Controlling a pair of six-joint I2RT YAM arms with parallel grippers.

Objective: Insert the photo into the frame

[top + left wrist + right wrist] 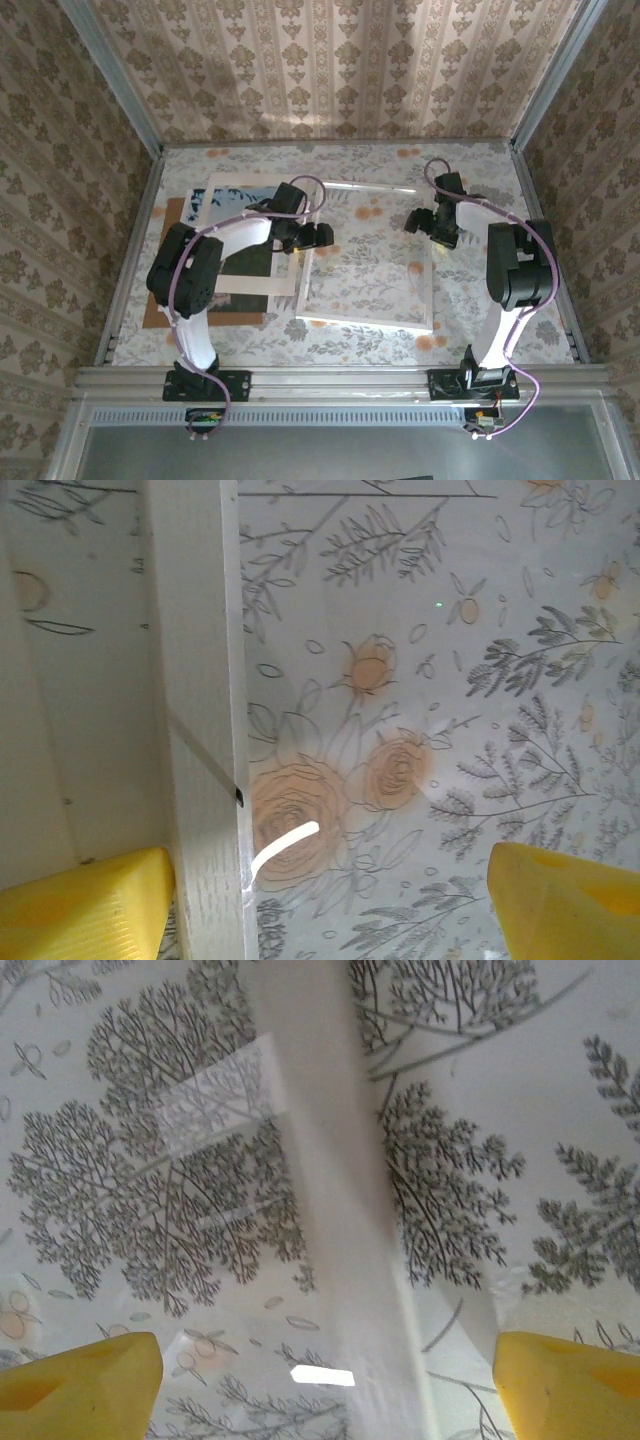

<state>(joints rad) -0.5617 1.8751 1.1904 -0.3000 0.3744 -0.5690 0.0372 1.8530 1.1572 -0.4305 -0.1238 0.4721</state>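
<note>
Nearest the arm bases, a plain brown board (172, 214) lay at the left of the floral-patterned table (480, 170), with a wide white cardboard mat (255, 288) overlapping it. At the table's centre lay the large thin-edged white frame (365, 322) with its clear pane. The left pincer (330, 880) hung spread wide and empty astride the frame's left rail. The right pincer (325, 1370) hung the same way over the right rail. Farther off on the left, the landscape photo (222, 200) showed through the mat's window, apart from the frame. The step in hand looked like gripping the frame, so both pincers would next need to close on their rails together.
</note>
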